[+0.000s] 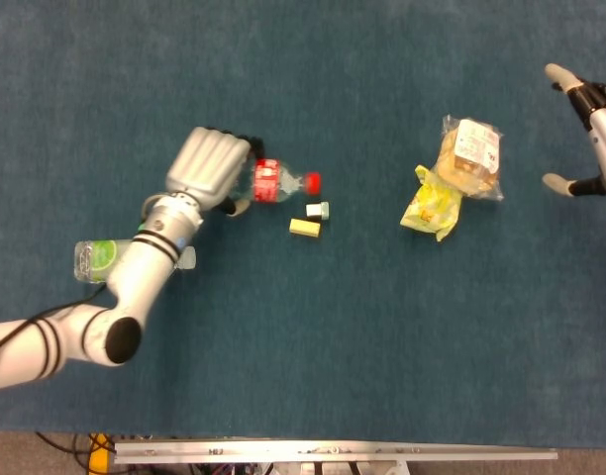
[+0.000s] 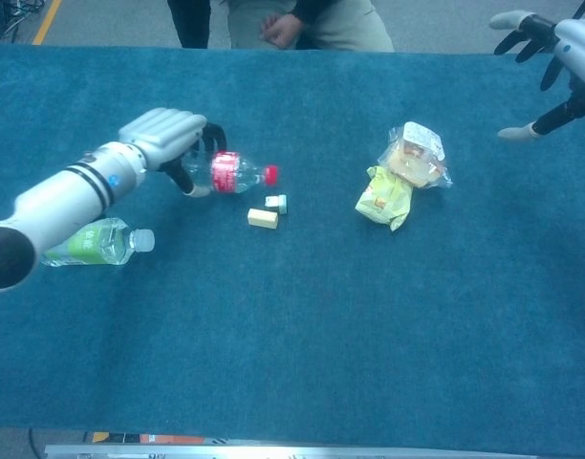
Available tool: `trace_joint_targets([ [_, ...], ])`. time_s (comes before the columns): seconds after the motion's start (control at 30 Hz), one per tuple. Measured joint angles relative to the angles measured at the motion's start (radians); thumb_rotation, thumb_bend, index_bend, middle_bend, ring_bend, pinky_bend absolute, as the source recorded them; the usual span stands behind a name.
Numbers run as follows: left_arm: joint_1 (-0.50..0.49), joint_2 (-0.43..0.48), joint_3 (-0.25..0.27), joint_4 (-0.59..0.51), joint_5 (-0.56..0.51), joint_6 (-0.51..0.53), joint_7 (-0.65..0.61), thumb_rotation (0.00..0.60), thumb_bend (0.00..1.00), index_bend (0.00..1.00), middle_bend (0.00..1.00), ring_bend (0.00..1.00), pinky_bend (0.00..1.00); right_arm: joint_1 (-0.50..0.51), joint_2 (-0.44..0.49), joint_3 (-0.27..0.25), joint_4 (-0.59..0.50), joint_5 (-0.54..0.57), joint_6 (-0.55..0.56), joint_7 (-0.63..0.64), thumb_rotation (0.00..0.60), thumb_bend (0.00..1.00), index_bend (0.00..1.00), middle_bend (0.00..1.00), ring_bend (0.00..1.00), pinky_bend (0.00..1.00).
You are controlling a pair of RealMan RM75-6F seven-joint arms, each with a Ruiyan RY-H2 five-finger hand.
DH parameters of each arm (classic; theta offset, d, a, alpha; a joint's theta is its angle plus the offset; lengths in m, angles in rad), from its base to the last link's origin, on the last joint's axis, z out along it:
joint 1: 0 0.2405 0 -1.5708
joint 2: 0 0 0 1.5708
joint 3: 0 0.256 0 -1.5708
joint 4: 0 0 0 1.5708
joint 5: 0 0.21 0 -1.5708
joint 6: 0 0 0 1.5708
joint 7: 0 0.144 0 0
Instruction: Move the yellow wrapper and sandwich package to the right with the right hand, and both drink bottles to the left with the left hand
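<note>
far left on the blue table (image 2: 273,325): green-label bottle (image 2: 94,242) lying on its side, partly under the left forearm in the head view. next, left hand (image 1: 206,170) wrapped around the red-cap bottle (image 1: 279,183), fingers clamped on its clear body, cap pointing right. best done by keeping the grip firm and low, dragging or carrying left toward the green-label bottle without knocking it, and steering clear of the yellow block (image 1: 304,228) and small pale cap-like piece (image 1: 318,210) just beside. further right, yellow wrapper (image 1: 431,209) touching the sandwich package (image 1: 469,156), well apart from the bottles, not yet shifted. far right, right hand (image 2: 549,59) raised, fingers spread, holding nothing, cut off by the frame edge. hard to tell whether the held bottle touches the table.
</note>
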Motion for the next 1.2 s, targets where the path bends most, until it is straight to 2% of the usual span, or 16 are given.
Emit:
trace_joint_targets([
  [0.33, 0.047, 0.174, 0.077, -0.127, -0.01, -0.004, 0.049, 0.6, 0.24, 0.51, 0.5, 0.4, 0.38, 0.001, -0.004, -0.004, -0.009, -0.002, -0.001, -0.014, 0.6, 0.04, 0.0, 0.25, 0.26, 0.44],
  [0.6, 0.069, 0.254, 0.117, -0.169, -0.05, -0.011, 0.082, 0.6, 0.24, 0.5, 0.47, 0.39, 0.38, 0.0, -0.002, -0.006, -0.022, -0.005, 0.003, -0.024, 0.6, 0.04, 0.0, 0.25, 0.26, 0.44],
  [0.7, 0.071, 0.272, 0.126, -0.178, -0.067, -0.016, 0.094, 0.6, 0.24, 0.48, 0.44, 0.35, 0.37, 0.0, -0.001, -0.007, -0.026, -0.006, 0.003, -0.028, 0.6, 0.04, 0.0, 0.25, 0.26, 0.44],
  [0.77, 0.069, 0.283, 0.133, -0.186, -0.087, -0.026, 0.105, 0.6, 0.24, 0.43, 0.38, 0.29, 0.36, -0.001, 0.0, -0.007, -0.029, -0.006, 0.004, -0.03, 0.6, 0.04, 0.0, 0.25, 0.26, 0.44],
  [0.87, 0.062, 0.304, 0.141, -0.203, -0.124, -0.041, 0.124, 0.6, 0.24, 0.26, 0.26, 0.18, 0.31, -0.001, 0.002, -0.007, -0.033, -0.006, 0.006, -0.033, 0.6, 0.04, 0.0, 0.25, 0.26, 0.44],
  [1.0, 0.047, 0.335, 0.148, -0.238, -0.172, -0.054, 0.146, 0.6, 0.24, 0.12, 0.16, 0.07, 0.24, -0.001, 0.003, -0.007, -0.038, -0.006, 0.008, -0.037, 0.6, 0.04, 0.0, 0.25, 0.26, 0.44],
  [1.1, 0.036, 0.358, 0.15, -0.27, -0.194, -0.056, 0.155, 0.6, 0.24, 0.07, 0.13, 0.03, 0.21, -0.001, 0.005, -0.006, -0.041, -0.007, 0.009, -0.04, 0.6, 0.04, 0.0, 0.25, 0.26, 0.44],
  [1.2, 0.03, 0.377, 0.149, -0.3, -0.203, -0.05, 0.155, 0.6, 0.24, 0.06, 0.12, 0.03, 0.2, -0.001, 0.006, -0.009, -0.046, -0.01, 0.006, -0.042, 0.6, 0.04, 0.0, 0.25, 0.26, 0.44],
])
